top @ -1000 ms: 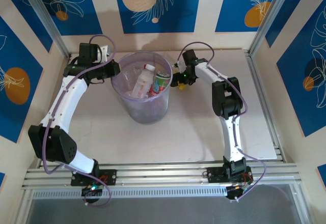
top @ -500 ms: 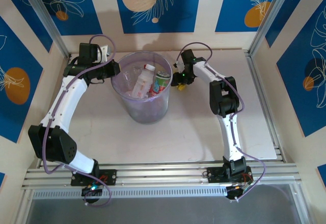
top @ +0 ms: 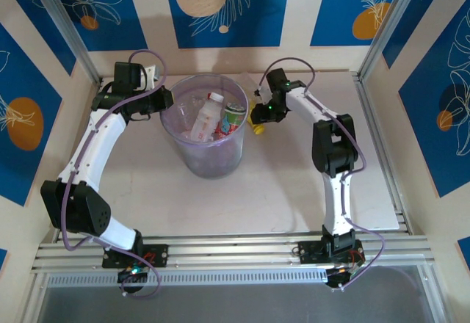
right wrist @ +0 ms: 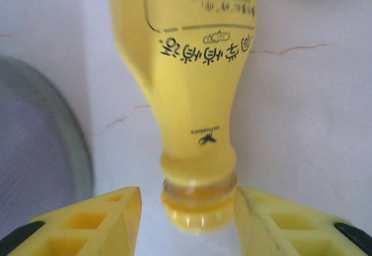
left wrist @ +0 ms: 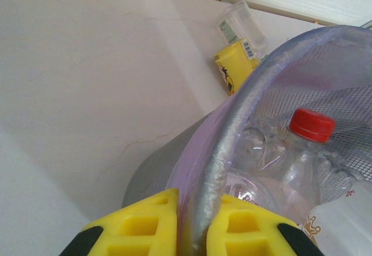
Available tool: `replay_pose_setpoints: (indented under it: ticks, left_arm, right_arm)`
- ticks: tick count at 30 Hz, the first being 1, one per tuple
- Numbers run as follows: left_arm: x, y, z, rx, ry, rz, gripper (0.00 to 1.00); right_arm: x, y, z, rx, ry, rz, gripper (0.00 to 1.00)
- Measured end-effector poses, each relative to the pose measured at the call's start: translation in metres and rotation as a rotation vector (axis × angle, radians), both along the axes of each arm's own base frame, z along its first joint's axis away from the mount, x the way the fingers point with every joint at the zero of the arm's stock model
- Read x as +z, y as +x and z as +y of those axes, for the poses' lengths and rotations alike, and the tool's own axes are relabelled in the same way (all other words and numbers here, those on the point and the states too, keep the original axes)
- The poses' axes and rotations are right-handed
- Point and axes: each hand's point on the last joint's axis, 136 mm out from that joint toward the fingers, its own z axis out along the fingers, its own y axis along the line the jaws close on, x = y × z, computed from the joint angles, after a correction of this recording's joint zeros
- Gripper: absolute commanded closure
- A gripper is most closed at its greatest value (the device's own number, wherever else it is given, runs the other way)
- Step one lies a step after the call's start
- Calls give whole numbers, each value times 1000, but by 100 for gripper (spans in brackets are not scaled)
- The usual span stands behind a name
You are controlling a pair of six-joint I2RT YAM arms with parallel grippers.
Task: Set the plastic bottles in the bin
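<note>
The pale-purple bin (top: 210, 163) stands mid-table with several plastic bottles inside, among them a white one with a white cap (top: 206, 119). My left gripper (top: 167, 104) is shut on the bin's left rim (left wrist: 232, 145), one pad inside and one outside (left wrist: 195, 201). A yellow bottle (top: 257, 126) lies on the table just right of the bin. My right gripper (top: 260, 114) straddles its neck (right wrist: 187, 196). The right pad touches the neck ring and a narrow gap remains at the left pad. In the left wrist view a clear red-capped bottle (left wrist: 308, 137) lies in the bin.
A clear bottle with a yellow label (left wrist: 238, 52) lies on the table beyond the bin's rim. The bin's grey wall (right wrist: 35, 145) is close on the left of the yellow bottle (right wrist: 192, 81). Open tabletop (top: 242, 198) lies in front of the bin.
The right gripper's jaws have narrowed from wide open to close around the yellow bottle's neck, and its wrist has shifted slightly right. The left arm and the bin have not moved.
</note>
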Motion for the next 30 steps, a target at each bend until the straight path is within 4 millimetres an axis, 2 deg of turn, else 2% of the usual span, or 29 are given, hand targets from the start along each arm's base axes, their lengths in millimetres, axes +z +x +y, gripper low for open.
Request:
replay_pose_setpoints:
  ticks: [2,4,6,8,11,13,18,21,24,30]
  left_arm:
    - [0,0,0,0,-1,0,100]
    - [0,0,0,0,0,-1,100]
    - [0,0,-1,-2,-3,0,100]
    - [0,1,-1,-1,-10,2,100]
    - [0,1,-1,0,-10,2,100]
    - [0,1,-1,0,-10,3,100]
    - [0,1,-1,0,-10,4,100]
    - [0,1,-1,0,-10,5,100]
    - [0,1,-1,0,-10,6,100]
    - [0,1,-1,0,-9,7,100]
  right_arm:
    - [21,-3,-1,1,11,-37,53]
    - [42,-5,-2,4,18,-75,45]
    - [51,-5,-1,11,22,-95,40]
    - [51,-4,1,12,20,-96,38]
    - [36,1,7,12,12,-66,34]
    - [18,5,14,16,5,-36,32]
    - [-30,3,23,14,-20,61,32]
    - [-48,2,26,9,-29,98,34]
    - [-55,1,28,6,-33,115,39]
    - [-56,1,28,-4,-32,118,54]
